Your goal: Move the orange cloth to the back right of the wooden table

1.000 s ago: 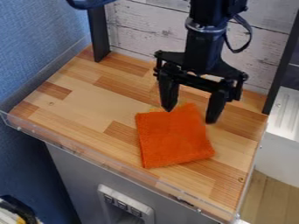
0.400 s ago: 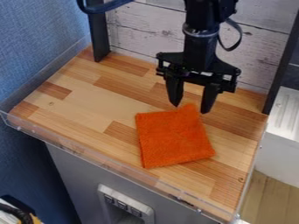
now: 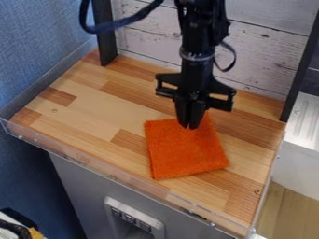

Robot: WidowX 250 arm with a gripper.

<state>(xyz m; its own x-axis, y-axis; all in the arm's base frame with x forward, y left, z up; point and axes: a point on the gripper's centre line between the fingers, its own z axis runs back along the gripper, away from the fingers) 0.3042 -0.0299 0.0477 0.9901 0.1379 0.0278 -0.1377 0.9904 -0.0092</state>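
change: the fingers [image 3: 189,127] have come together. they stood well apart a second ago, then narrower, and now hang side by side with barely a gap, tips down at the upper part of the orange cloth [image 3: 187,151]. over the same span the gripper has shifted a little toward the camera's left.

cloth: lies flat on the bench [image 3: 93,102], directly under the fingers and spreading from them toward the front clear rim [image 3: 118,173]. its outline matches the earlier views; no drag or lift noted. a small part of its top corner shows just to the right of the fingers.

hold: cannot tell whether a fold is pinched between the tips or they only touch or hover over the fabric.

reading: the closing over the cloth looks like a grasp attempt, with the hand still on its way down. the cloth being thin and flat, the tips could have closed on nothing, or on a shallow pinch that would slip. a small raise of the fingers would settle it: fabric should tent beneath them if caught.
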